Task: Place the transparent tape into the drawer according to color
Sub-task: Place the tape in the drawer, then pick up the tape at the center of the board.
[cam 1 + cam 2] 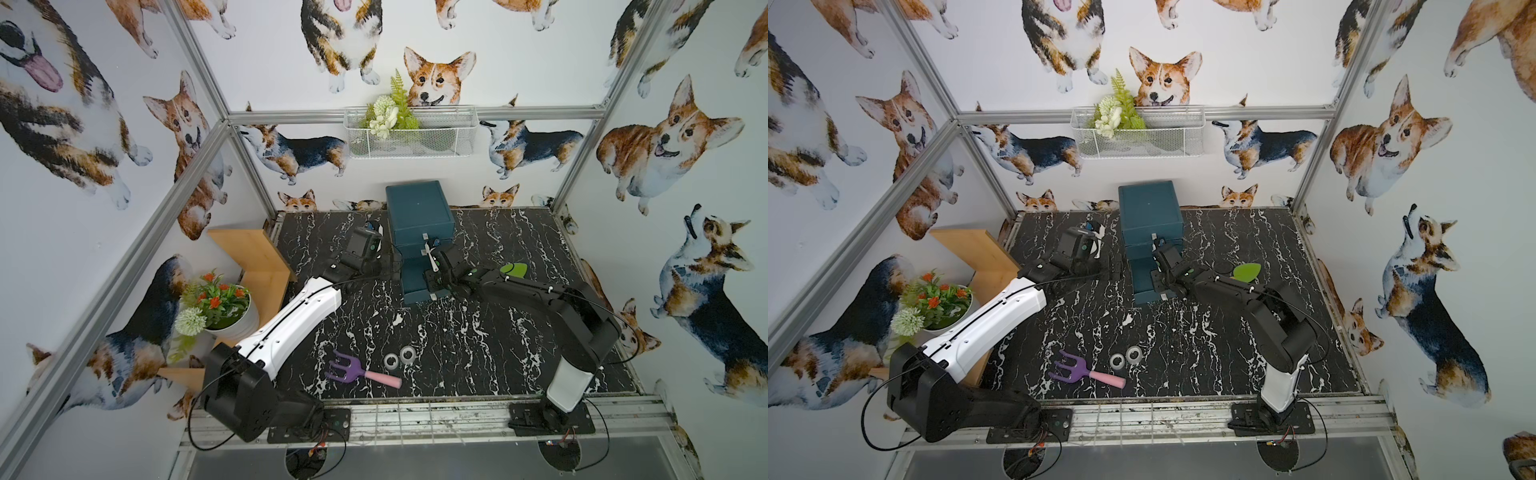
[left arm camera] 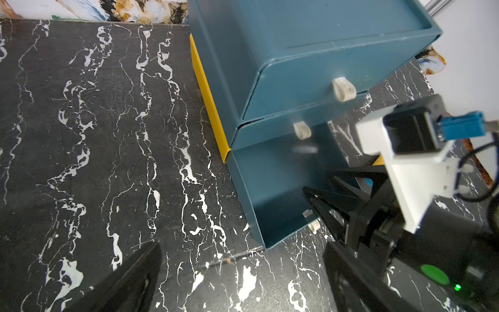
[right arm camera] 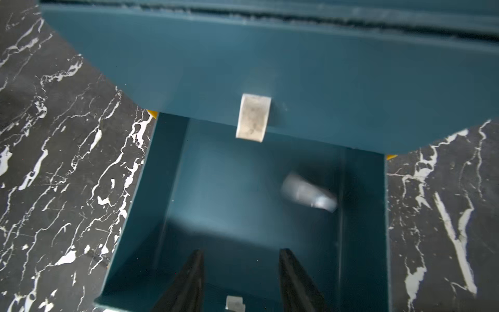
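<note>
Right wrist: right gripper half-spread, empty.

In the right wrist view, a transparent tape roll inside the pulled-out bottom drawer is only a pale, motion-blurred smear, its outline unreadable, and the right gripper's dark fingers are cut off by the picture's edge. In both top views the right arm hides part of that drawer and part of a green leaf-shaped toy, whose full shape cannot be told.
</note>
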